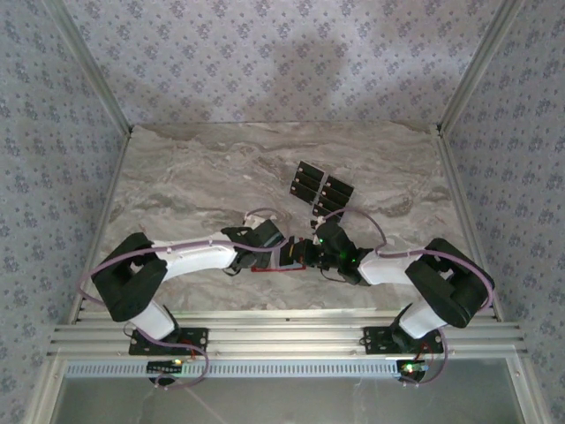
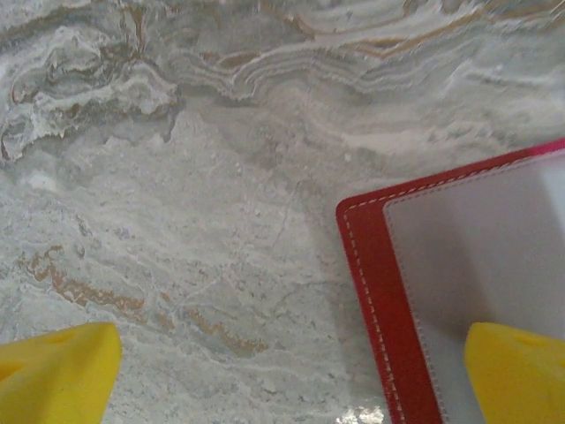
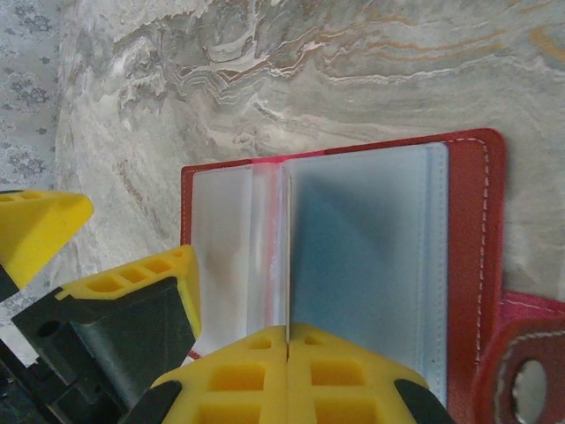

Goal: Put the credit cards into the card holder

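Clamping the card holder (image 3: 353, 256), right end effector (image 3: 287, 343) hides its lower edge.

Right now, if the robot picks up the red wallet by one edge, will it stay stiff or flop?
Probably floppy: the card holder lies open in two halves, so it would likely fold at the spine. Its clear page stands thin in the right gripper, so it likely bends easily. The smooth table may let it slide.

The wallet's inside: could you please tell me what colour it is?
Pale grey-blue inside the wallet, red stitched border; best in the right wrist view.
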{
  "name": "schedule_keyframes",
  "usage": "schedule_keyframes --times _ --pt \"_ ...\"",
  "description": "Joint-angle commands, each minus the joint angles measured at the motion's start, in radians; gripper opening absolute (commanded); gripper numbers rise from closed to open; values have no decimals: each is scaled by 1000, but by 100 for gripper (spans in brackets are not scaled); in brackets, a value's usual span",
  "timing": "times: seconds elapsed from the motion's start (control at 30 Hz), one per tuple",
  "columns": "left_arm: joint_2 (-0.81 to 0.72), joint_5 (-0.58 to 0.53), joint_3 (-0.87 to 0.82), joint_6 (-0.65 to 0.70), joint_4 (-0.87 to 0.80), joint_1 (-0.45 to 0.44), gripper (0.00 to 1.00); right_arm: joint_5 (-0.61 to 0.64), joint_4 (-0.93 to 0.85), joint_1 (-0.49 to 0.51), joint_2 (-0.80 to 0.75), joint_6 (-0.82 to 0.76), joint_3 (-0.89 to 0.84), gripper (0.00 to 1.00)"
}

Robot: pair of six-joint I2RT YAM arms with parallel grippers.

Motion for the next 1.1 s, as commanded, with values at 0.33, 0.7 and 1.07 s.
schedule_keyframes --times 0.33,0.7,1.07 --pt "25 -9 -49 -41 -34 6 100 1 32 -15 12 24 -24 0" --pt "24 -23 -52 -29 -49 14 100 -105 83 -24 4 -41 23 0" --pt "20 -33 -55 -12 -62 24 100 -169 157 -59 72 -32 31 0"
